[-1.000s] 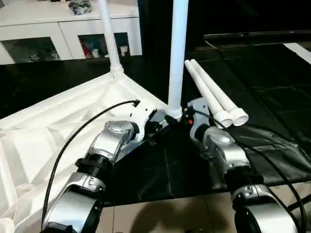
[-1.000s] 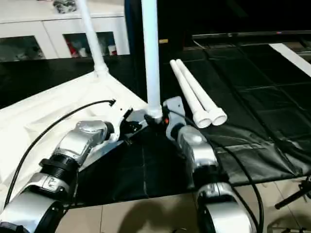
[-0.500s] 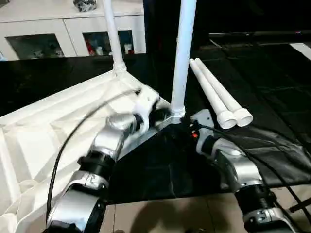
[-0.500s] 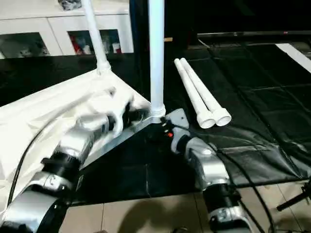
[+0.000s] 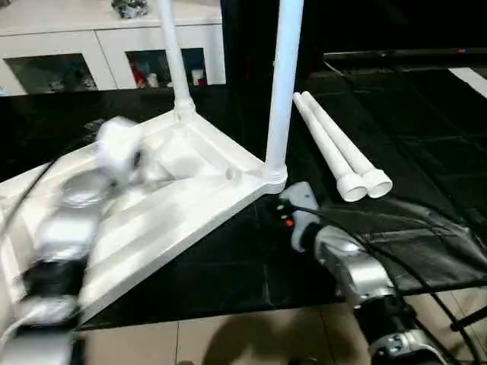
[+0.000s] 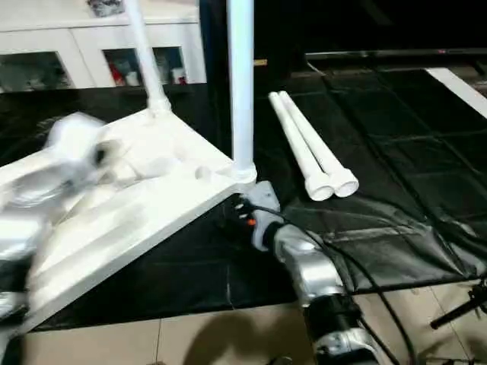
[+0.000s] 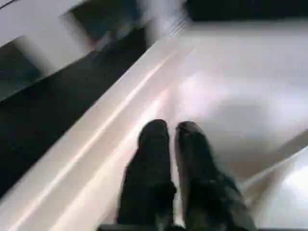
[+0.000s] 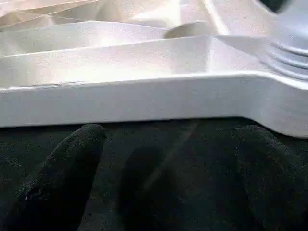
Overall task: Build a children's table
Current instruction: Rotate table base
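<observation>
white plastic is seen across the left of the head views — the children's table [image 5: 175, 205] lies upside down on a black sheet [image 5: 426, 129] spread over a raised table, its ribbed underside turned up. two legs are seated in corner sockets and stand upright: the far leg [image 5: 173, 53] at the back corner, the near leg [image 5: 283, 84] at the corner closest to the right arm. two loose legs [image 5: 338, 148] are laid side by side on the black sheet, touching along their length, just to the right of the near leg, with their open ends turned toward the robot.

the left gripper [image 7: 172, 132] is held over the underside of the top, its blurred white housing seen above the ribs in the head views; in the left wrist view its jaws are seen almost shut, the two black fingers [image 7: 154, 144] side by side with only a thin gap and nothing between them.

the right gripper [image 8: 168, 144] is placed low on the black sheet, just beside the corner that carries the near leg; its jaws are spread wide and empty, one finger [image 8: 72, 159] at each side of the right wrist view, with the white edge of the top running across in front of them — apart from it, not touching.

a white cabinet [image 5: 99, 46] with glass doors is seen beyond the sheet, at the back left.
</observation>
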Robot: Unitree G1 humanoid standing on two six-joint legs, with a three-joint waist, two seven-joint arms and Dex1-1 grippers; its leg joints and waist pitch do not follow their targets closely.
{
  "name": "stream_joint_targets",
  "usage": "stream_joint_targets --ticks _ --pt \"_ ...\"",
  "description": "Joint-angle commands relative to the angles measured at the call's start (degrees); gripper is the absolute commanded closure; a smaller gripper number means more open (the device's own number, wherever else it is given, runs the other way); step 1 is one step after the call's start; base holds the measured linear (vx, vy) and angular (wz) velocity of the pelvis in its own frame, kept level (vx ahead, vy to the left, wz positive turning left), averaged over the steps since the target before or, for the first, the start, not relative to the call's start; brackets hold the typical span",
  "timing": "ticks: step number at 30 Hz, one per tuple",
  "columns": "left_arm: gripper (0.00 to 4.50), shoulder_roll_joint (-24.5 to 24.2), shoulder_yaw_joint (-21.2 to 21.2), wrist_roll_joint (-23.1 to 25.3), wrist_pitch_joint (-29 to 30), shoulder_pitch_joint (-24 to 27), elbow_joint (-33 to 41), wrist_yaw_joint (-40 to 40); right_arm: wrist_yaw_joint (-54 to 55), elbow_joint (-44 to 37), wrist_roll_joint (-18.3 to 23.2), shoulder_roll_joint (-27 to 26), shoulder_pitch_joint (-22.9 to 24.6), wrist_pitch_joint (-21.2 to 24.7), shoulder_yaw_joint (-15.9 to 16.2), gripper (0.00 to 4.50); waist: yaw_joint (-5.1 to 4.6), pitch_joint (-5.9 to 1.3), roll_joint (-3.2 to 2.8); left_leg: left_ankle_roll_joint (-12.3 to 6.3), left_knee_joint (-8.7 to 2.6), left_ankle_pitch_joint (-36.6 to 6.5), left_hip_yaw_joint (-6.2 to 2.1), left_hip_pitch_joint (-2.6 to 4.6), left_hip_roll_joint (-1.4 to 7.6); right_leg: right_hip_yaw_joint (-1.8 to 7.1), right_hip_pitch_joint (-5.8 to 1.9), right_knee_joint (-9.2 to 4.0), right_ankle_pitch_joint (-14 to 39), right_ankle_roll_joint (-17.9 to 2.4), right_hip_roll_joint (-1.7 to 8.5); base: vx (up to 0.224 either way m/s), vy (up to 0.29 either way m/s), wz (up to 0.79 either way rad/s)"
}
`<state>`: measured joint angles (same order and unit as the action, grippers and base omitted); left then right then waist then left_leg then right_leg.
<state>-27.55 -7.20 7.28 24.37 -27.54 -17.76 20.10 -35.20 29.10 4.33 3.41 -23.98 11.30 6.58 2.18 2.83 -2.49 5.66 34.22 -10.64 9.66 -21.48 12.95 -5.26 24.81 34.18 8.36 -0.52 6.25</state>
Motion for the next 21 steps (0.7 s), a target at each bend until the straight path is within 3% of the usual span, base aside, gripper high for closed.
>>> stream_joint_targets --ticks 1,5,11,15,16,21 --pt "4.35 -1.82 -2.15 1.51 2.42 1.76 1.99 -2.63 0.39 0.61 -0.41 -0.41 -1.07 0.25 0.81 0.0 0.0 -4.3 0.11 -3.17 -3.91 -9.65 0.61 0.59 -0.38 1.69 -3.83 -2.83 10.68 -11.87 0.81 0.0 0.0 0.0" --pt "4.46 -6.16 -5.1 2.2 5.92 6.36 2.3 -4.34 1.04 3.17 -1.09 -0.94 -2.66 -0.67 1.18 0.0 0.16 -4.1 -0.11 -1.78 -4.24 -12.59 0.53 0.73 -0.45 1.8 -3.62 -2.96 12.14 -11.54 0.82 0.0 0.0 0.0" --pt "4.46 -8.54 -5.63 2.75 8.92 9.71 1.27 -2.8 2.24 6.05 -1.78 -1.6 -4.18 -1.31 1.15 0.0 0.15 -4.04 -0.27 -0.59 -4.46 -15.74 0.47 1.01 -0.52 1.91 -3.39 -3.18 12.54 -11.67 0.82 0.0 0.0 0.0" --pt "4.46 -9.22 -3.68 2.75 11.43 11.15 1.06 -1.33 2.76 7.81 -1.84 -1.89 -5.08 -1.93 1.31 0.0 0.17 -4.15 -0.27 -0.41 -4.48 -15.51 0.38 0.84 -0.58 1.91 -3.62 -2.98 11.35 -12.08 0.91 0.0 0.0 0.0" --pt "4.46 -9.69 -1.1 2.61 13.33 12.33 0.92 1.51 3.32 8.96 -1.82 -2.22 -5.7 -2.21 1.1 0.0 0.14 -4.13 -0.48 -0.53 -4.48 -15.98 0.34 0.88 -0.59 1.92 -3.53 -2.96 11.81 -12.25 1.03 0.0 0.0 0.0" --pt "4.46 -10.0 3.21 -0.49 17.14 15.09 3.85 9.47 4.83 11.66 -1.66 -2.89 -7.0 -3.23 -0.04 0.0 -0.09 -3.94 -0.2 -0.13 -4.64 -17.37 0.34 0.88 -0.52 2.05 -3.58 -3.21 13.84 -12.49 1.19 0.0 0.0 0.0"
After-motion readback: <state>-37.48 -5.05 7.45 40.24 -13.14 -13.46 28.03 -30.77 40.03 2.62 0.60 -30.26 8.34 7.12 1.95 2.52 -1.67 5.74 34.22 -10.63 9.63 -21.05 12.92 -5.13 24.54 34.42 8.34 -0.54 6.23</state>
